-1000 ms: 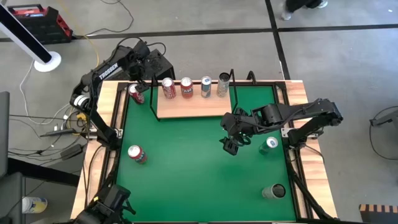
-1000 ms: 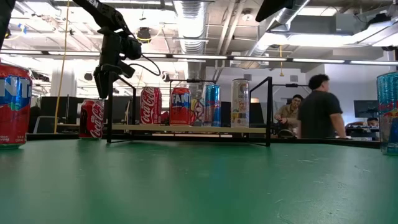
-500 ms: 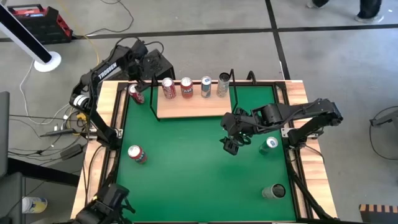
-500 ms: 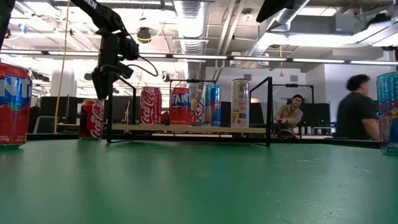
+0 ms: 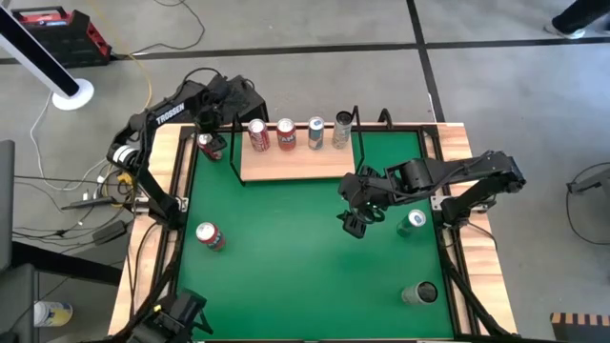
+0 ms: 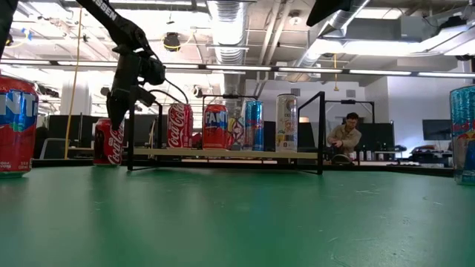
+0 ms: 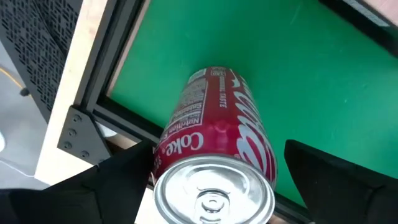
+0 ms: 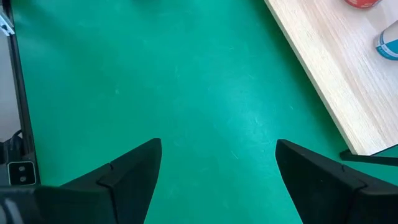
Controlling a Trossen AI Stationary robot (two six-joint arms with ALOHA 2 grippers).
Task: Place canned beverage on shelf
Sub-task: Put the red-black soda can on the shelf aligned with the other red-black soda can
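Observation:
A red Coke can [image 7: 217,134] stands upright on the green mat at the far left corner, just left of the shelf [image 5: 295,164]. My left gripper [image 5: 212,129] points down over the can, open. Its two fingers [image 7: 118,186] stand on either side of the can's top without plainly touching it. The shelf is a pale board with a black wire frame and carries several upright cans [image 6: 215,126]. Right of the shelf's near edge, my right gripper [image 5: 354,223] waits open above the bare mat, with nothing between its fingers [image 8: 124,171].
A red can [image 5: 209,234] stands on the left of the mat. A green-and-white can [image 5: 412,221] stands on the right, and a dark can [image 5: 419,293] is at the near right. Wooden planks and a black frame [image 5: 181,181] edge the mat. A person [image 6: 345,137] sits beyond the table.
My left gripper has come down over the Coke can, so its fingers now reach the can's top. The can has not moved. A person behind the table has walked out of view to the right.

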